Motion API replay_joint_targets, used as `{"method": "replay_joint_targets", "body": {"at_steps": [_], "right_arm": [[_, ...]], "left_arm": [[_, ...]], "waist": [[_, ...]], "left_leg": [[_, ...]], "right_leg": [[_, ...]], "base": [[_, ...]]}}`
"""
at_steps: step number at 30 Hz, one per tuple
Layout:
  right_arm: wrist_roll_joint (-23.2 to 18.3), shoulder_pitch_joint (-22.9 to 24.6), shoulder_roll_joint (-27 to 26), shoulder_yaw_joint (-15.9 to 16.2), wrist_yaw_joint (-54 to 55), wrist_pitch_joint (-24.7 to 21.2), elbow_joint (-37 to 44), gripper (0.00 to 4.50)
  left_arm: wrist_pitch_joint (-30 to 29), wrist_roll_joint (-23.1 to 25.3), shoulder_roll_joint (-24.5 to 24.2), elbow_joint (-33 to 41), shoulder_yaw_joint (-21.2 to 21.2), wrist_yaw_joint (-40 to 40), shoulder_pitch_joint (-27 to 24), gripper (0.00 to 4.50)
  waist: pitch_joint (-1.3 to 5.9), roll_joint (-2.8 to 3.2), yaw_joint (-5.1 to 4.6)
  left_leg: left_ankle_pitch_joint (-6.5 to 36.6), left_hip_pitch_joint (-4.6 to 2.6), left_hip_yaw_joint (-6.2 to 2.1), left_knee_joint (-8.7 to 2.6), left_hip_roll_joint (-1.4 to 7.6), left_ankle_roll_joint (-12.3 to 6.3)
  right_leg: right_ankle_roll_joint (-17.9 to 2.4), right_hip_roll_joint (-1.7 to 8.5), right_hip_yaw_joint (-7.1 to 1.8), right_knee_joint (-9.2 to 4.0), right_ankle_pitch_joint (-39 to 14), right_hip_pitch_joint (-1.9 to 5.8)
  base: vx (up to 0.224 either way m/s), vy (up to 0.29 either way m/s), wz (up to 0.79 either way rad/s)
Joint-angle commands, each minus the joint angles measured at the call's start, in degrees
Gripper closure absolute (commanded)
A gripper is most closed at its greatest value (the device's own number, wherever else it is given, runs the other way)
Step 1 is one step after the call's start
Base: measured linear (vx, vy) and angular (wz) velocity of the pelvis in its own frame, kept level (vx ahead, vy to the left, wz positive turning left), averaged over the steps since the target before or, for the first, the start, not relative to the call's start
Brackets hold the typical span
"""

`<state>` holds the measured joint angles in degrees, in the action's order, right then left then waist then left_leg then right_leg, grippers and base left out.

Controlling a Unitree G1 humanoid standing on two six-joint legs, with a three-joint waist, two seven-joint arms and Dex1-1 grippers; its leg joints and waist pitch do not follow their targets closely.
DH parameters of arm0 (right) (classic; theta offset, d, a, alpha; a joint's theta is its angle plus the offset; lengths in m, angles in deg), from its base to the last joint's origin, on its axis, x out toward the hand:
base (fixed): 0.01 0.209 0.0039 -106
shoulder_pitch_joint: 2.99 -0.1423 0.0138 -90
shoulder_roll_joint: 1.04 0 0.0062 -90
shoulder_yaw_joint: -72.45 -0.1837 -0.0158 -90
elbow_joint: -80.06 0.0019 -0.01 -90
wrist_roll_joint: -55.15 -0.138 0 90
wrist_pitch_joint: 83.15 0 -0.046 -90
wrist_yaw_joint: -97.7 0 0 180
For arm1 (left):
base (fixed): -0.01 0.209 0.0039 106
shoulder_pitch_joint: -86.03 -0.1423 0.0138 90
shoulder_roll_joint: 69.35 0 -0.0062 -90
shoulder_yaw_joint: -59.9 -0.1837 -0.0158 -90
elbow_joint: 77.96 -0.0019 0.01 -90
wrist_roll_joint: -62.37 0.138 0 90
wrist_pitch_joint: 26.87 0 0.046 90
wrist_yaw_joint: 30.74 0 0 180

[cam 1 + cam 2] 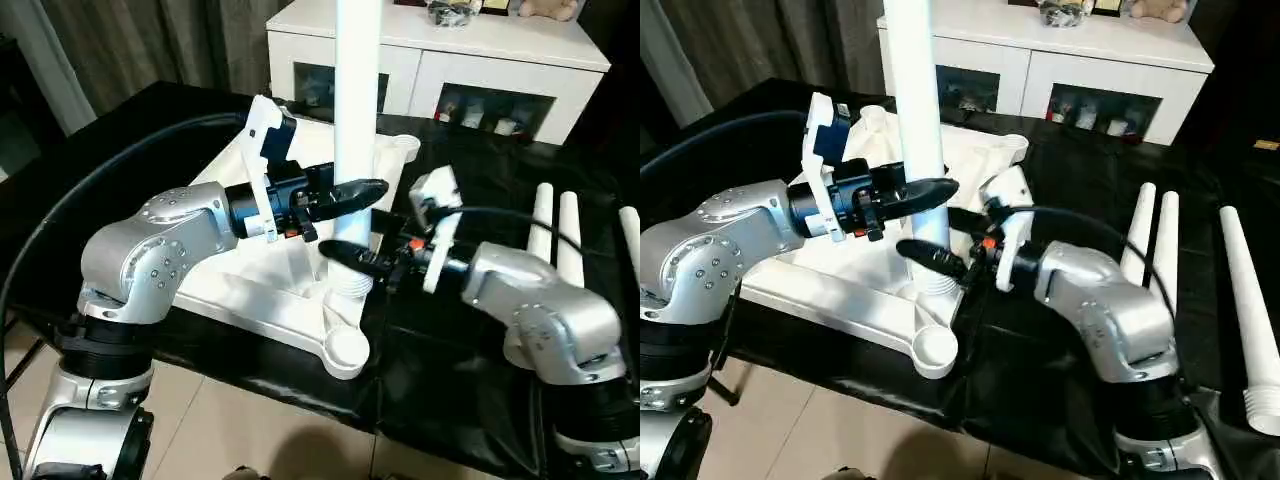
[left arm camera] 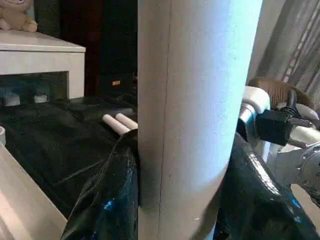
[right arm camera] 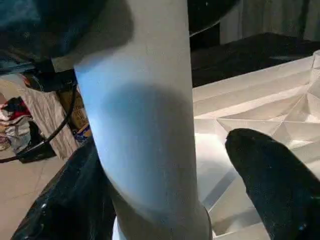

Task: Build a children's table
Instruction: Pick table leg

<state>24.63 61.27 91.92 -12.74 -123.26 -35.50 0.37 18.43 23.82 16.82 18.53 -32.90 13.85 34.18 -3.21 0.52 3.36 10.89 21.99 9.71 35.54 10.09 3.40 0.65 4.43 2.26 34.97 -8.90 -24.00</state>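
The white plastic rectangular tabletop (image 1: 262, 290) is laid ribbed side up on the black cloth (image 1: 470, 400). 1 long white tapered tube leg (image 1: 355, 110) is stood upright in a corner socket. It is clamped by the left gripper (image 1: 352, 190); lower down it is flanked by the part-open right gripper (image 1: 345, 255). 3 spare white tube legs (image 1: 1160, 240) are laid alongside.

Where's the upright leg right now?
The upright leg stands at a socket on the tabletop's near edge, right of centre, between the left end effector and right end effector.
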Motion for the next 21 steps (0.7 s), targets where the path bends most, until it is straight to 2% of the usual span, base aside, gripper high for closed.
{"method": "replay_joint_targets", "body": {"at_steps": [1,4,13,15,20,21], "right_arm": [[0.0,-0.7,0.8,-0.7,0.5,-0.8,0.5,0.94],[0.4,-0.2,1.0,0.0,0.6,-0.9,0.8,1.29],[0.2,0.6,1.3,1.4,0.7,-2.0,1.8,1.83],[0.4,0.4,0.9,1.2,1.1,-1.6,1.4,2.16],[1.6,-0.2,-0.2,1.0,2.7,0.0,0.7,2.36],[2.4,-0.4,-0.7,0.9,3.7,0.9,0.4,2.44]], "left_arm": [[0.4,0.0,-0.4,0.7,-0.4,0.6,0.4,2.6],[0.6,0.0,-0.4,0.9,-0.4,0.8,0.2,2.6],[1.0,0.3,0.0,0.5,-0.4,0.9,0.1,2.6],[1.2,0.5,0.0,0.3,-0.3,0.9,0.1,2.6],[1.9,2.4,0.7,-0.8,0.4,-2.5,0.3,2.6],[0.9,1.9,2.0,-2.1,1.8,-5.1,0.9,2.25]], "waist": [[3.89,0.08,0.1],[3.87,0.17,0.09],[3.76,0.03,0.08],[3.78,-0.03,0.1],[3.88,-0.11,0.09],[3.86,-0.1,0.1]], "left_leg": [[12.9,-0.86,-0.58,-4.96,1.97,2.05],[13.0,-0.89,-0.56,-4.96,1.96,2.12],[14.1,-0.9,-0.64,-5.03,1.97,2.36],[14.0,-0.91,-0.64,-5.03,1.99,2.4],[12.9,-0.8,-0.6,-4.94,1.97,2.38],[12.8,-0.81,-0.53,-4.91,1.98,2.49]], "right_leg": [[-10.7,2.68,-1.92,-3.8,-15.4,2.93],[-10.7,2.64,-1.91,-3.83,-15.5,2.9],[-10.0,2.7,-1.91,-4.04,-18.1,2.84],[-9.9,2.7,-1.93,-4.03,-18.0,2.78],[-10.0,2.74,-1.94,-3.87,-16.7,2.87],[-10.1,2.69,-1.95,-3.84,-16.6,2.8]], "base": [[0.0,0.0,0.0],[0.0,0.0,0.0],[0.0,0.0,0.0],[0.0,0.0,0.0],[0.0,0.0,0.0],[0.0,0.0,0.0]]}}
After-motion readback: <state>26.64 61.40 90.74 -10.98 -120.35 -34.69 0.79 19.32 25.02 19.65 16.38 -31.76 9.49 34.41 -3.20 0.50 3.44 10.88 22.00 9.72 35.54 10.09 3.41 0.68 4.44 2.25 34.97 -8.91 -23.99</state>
